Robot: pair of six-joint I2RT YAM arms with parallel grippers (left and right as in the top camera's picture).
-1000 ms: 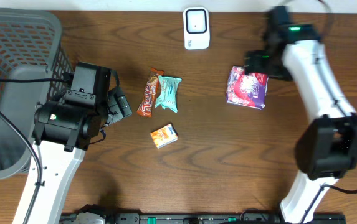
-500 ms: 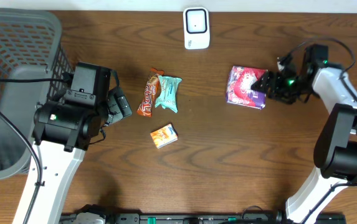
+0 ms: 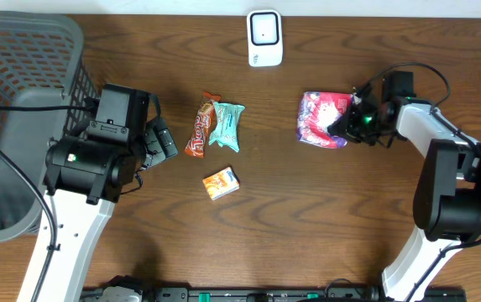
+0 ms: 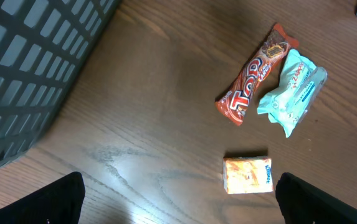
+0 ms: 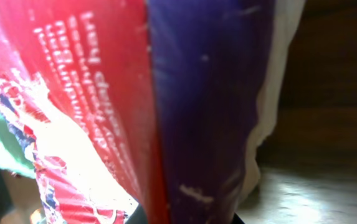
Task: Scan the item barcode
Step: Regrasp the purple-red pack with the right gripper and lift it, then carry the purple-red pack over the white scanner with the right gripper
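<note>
Overhead view. A grey mesh basket (image 3: 22, 50) stands at the left edge of the bench (image 3: 307, 218); whether anything lies in it cannot be told. The red-and-purple packet (image 3: 320, 117) lies right of centre, below and to the right of the white scanner (image 3: 264, 38). The right end effector (image 3: 351, 124) is clamped on the packet's right edge, and the packet fills the right wrist view. The left end effector (image 4: 178, 208) stands wide over bare wood and holds nothing. A brown bar (image 3: 200, 126), a teal pouch (image 3: 226, 126) and an orange box (image 3: 221, 183) lie mid-bench. Compared with a second ago, the right arm has dropped to the packet's right side, its jaws have closed, and the packet has shifted slightly left; all else is unchanged.
</note>
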